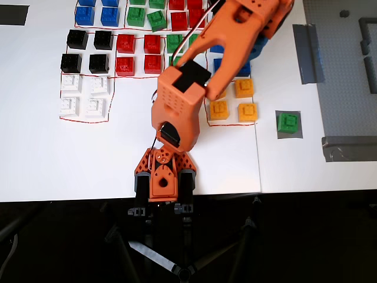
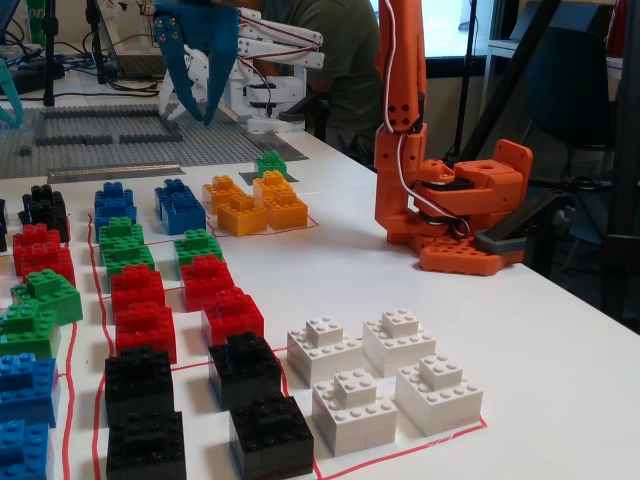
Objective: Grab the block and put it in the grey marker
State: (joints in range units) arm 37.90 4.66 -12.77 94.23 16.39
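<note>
The green block (image 1: pixel 288 122) sits on the small grey marker (image 1: pixel 288 136) at the right of the white table in the overhead view. In the fixed view the block (image 2: pixel 270 161) sits on the marker (image 2: pixel 254 178) at the far end, behind the yellow-orange bricks. My orange arm (image 1: pixel 177 112) rises from its base (image 1: pixel 162 180) and runs up and right, off the top edge. In the fixed view the arm (image 2: pixel 400 100) stands upright and leaves the frame at the top. My blue gripper shows at the upper left of the fixed view, and nothing touches the block.
Rows of blue, green, red, black, white and yellow-orange bricks (image 1: pixel 235 100) lie in red-outlined areas left of the marker. A grey baseplate (image 1: pixel 347 71) and grey tape strips (image 1: pixel 306 53) lie to its right. Another white arm stands beyond the baseplate.
</note>
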